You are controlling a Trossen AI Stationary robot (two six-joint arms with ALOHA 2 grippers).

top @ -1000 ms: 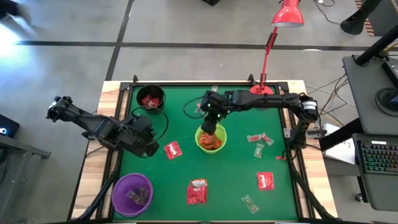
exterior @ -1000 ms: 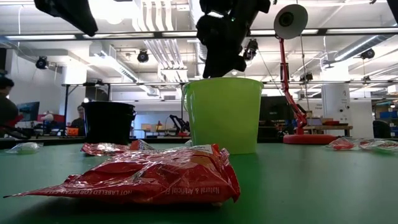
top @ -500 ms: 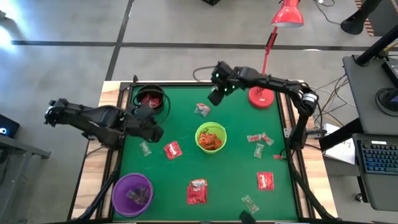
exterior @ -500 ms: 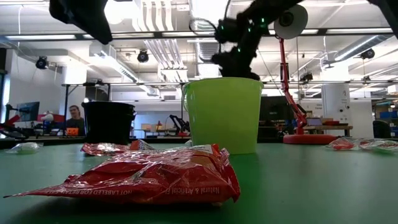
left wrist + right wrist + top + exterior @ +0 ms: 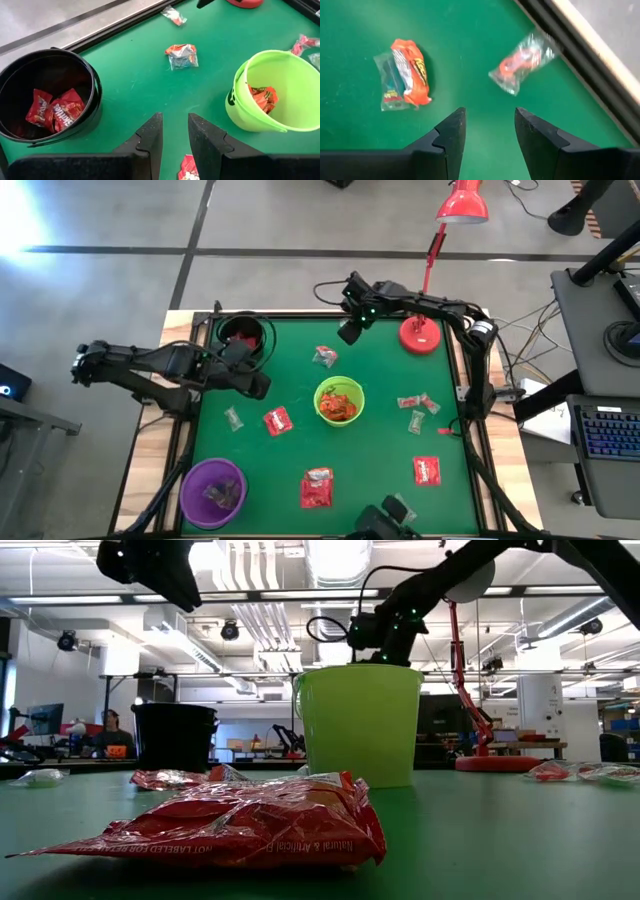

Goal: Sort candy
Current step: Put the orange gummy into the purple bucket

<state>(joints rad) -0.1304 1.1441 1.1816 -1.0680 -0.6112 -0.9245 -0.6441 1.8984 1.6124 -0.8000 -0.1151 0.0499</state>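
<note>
The right gripper [image 5: 485,137] has its fingers parted and empty, and two sweets lie ahead of them — an orange wrapper on a clear packet [image 5: 404,75] to one side, a pale twist wrapper [image 5: 522,62] to the other, beside the table's rail [image 5: 570,55]. From the green bowl [image 5: 339,402], the orange one [image 5: 325,357] lies toward the lamp base [image 5: 420,335] end, nearer this arm. The left gripper [image 5: 175,137] hangs between the black bowl [image 5: 47,97] and the green bowl, narrowly parted (apparently empty).
</note>
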